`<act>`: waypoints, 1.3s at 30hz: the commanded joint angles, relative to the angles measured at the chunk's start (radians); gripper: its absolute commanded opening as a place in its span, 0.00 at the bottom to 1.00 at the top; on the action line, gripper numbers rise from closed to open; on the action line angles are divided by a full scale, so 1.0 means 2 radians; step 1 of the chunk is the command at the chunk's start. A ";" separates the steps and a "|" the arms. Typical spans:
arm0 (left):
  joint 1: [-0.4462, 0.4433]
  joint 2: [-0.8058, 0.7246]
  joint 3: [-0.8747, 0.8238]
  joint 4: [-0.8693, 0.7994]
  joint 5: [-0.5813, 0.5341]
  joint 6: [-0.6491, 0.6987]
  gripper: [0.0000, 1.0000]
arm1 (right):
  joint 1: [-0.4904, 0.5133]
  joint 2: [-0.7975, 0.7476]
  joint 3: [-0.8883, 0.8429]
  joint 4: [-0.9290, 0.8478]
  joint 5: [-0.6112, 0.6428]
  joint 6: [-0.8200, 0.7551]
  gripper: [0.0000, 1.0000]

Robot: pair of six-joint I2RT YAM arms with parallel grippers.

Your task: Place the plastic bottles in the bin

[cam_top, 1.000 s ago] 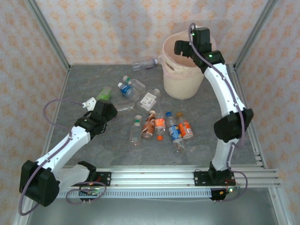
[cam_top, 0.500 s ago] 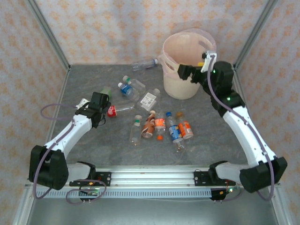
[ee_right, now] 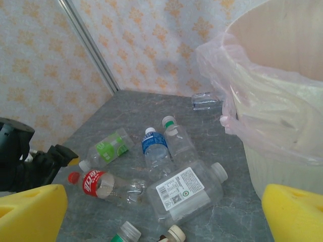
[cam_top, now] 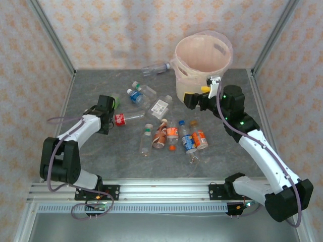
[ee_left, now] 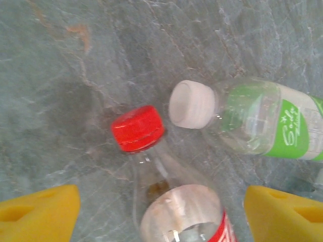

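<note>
The beige-pink bin (cam_top: 199,60) stands at the back right, its clear liner (ee_right: 237,85) draped over the rim. Several plastic bottles lie on the grey table. A red-capped, red-labelled bottle (ee_left: 166,191) lies between the wide-apart yellow fingers of my left gripper (ee_left: 161,214), which touch nothing. A green-labelled bottle (ee_left: 257,121) lies with its white cap beside the red cap. In the top view my left gripper (cam_top: 112,115) sits at that bottle's (cam_top: 121,119) left end. My right gripper (cam_top: 194,100) hangs open and empty just in front of the bin, facing the bottles.
A blue-labelled bottle (ee_right: 155,151), a green-capped one (ee_right: 179,138) and a squarish white-labelled one (ee_right: 184,194) lie mid-table. More bottles cluster at the front (cam_top: 174,135). One lies by the back wall (cam_top: 155,68). Frame posts stand at the corners.
My right arm has swung down from over the bin's rim to low in front of it. My left arm has drawn back to the left, uncovering the red-labelled bottle.
</note>
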 commanded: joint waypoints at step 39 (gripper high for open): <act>-0.039 -0.106 0.002 0.061 -0.073 0.207 0.50 | 0.015 0.020 -0.003 0.039 -0.036 -0.036 0.99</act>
